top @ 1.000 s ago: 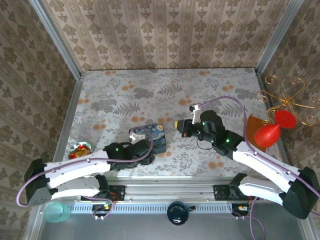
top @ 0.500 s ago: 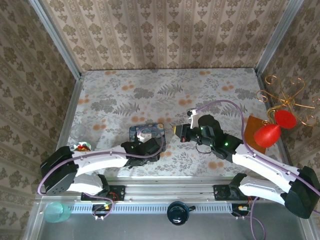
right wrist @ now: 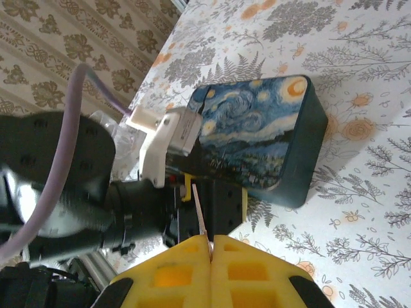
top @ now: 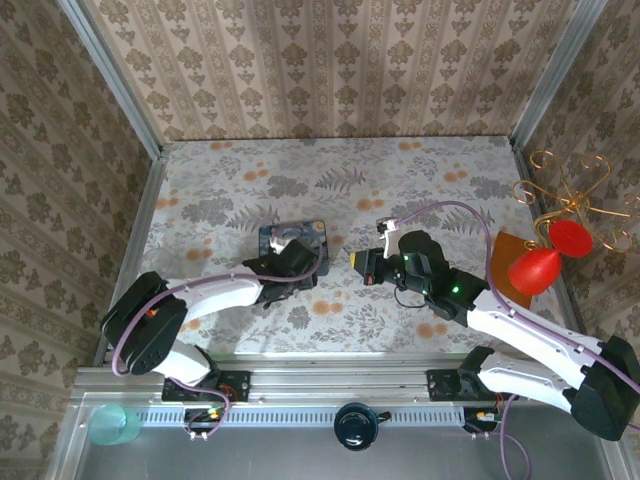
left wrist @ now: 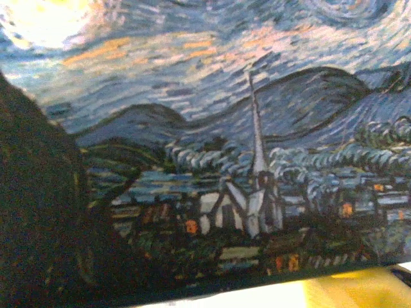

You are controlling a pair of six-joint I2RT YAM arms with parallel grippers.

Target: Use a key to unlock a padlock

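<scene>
We can't read any text, label, brand or number. The blue tin (right wrist: 257, 131) has a painted starry-night village scene on its lid; we make out no lettering there.

Two white-and-black jointed robot arms, seen from above. The left arm (top: 215, 293) folds sharply at its elbow near the lower left. Its forearm then runs low and to the right, ending in the left hand (top: 291, 257) near the centre. In the right wrist view, that hand's yellow finger pads (right wrist: 185, 192) stand partly apart; whether they grip anything is unclear. The right arm (top: 520, 325) stretches from the lower right up and to the left. The right hand (top: 357, 258) points left toward the left hand, near it but apart. Its yellow fingers are pressed together, pinching a thin silvery key (right wrist: 200, 212) that sticks out from the seam between them.
</scene>
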